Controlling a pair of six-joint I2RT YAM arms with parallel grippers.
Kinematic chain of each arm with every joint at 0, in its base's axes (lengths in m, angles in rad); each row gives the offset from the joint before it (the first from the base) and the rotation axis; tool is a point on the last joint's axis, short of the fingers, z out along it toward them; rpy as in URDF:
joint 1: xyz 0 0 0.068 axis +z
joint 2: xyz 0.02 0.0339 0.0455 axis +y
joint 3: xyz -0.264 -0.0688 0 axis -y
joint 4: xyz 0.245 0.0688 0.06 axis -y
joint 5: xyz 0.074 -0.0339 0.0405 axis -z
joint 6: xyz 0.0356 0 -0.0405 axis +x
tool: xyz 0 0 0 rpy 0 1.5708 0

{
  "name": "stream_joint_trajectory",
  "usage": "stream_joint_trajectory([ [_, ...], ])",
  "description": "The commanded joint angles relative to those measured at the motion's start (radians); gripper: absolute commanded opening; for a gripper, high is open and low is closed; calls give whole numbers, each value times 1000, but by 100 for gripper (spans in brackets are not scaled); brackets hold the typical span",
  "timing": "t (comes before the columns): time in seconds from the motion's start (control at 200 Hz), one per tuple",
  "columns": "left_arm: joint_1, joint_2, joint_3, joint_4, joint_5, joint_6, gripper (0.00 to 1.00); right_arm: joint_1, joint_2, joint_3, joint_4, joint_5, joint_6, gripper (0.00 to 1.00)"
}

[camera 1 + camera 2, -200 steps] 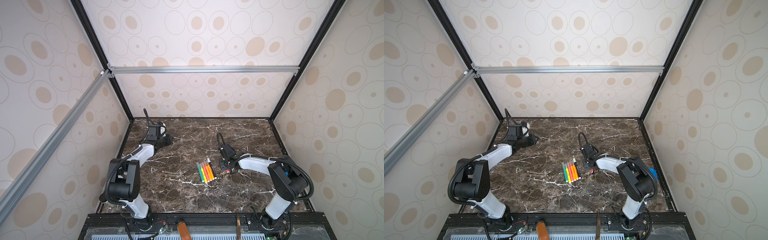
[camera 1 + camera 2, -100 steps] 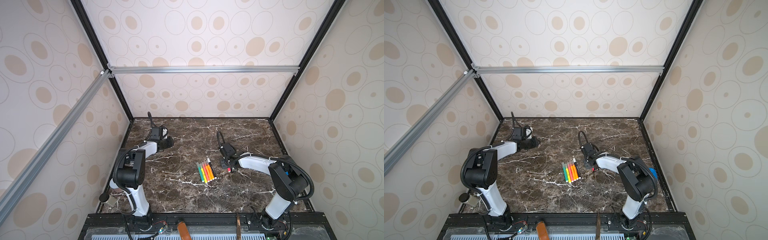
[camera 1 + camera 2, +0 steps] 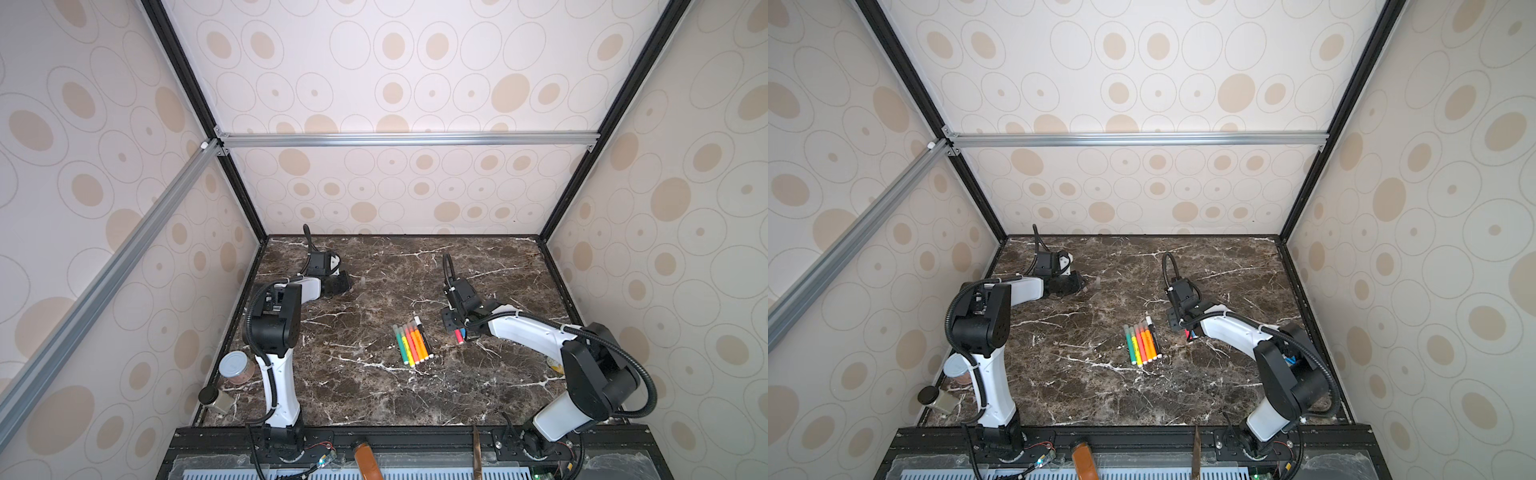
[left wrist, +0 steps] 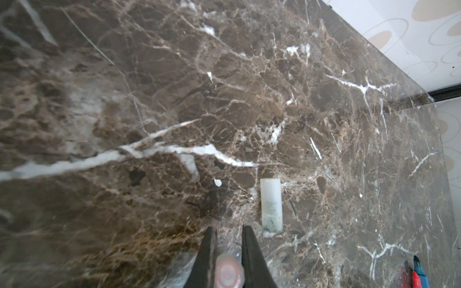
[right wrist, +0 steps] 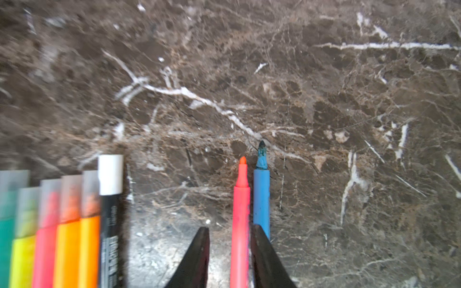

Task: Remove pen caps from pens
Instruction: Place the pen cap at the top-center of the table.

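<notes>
Pink pen (image 5: pixel 240 212), long axis along parted right fingers (image 5: pixel 194 261), tip outward; left fingers (image 4: pixel 252 256) clamped on cap (image 4: pixel 228 271)

You get bright, even, diffuse light in both top views, stretched at the edges. In the right wrist view the capped pens (image 5: pixel 67 224) blur and the tabletop (image 5: pixel 154 249) shows pale glare.

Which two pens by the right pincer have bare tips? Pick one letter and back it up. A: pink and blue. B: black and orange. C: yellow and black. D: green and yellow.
A: the pink pen and the blue pen show bare pointed tips, while the six pens in the row all wear caps.
</notes>
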Motion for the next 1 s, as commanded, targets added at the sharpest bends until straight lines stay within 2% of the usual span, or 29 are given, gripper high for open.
stream_joint_trajectory([
  [0.0, 7, 14, 54, 6, 18, 1, 6, -2, -8, 25, -22, -112, -14, 36],
  [0.175, 2, 34, 69, 3, 18, 0, 15, 11, 13, 42, -26, -185, -13, 40],
  [0.595, -8, 76, 112, -18, 18, 4, 32, 50, 52, 19, -21, -202, -4, 42],
  [0.991, -14, 18, 80, 19, 18, -20, 40, 80, 103, 20, -13, -212, 16, 42],
])
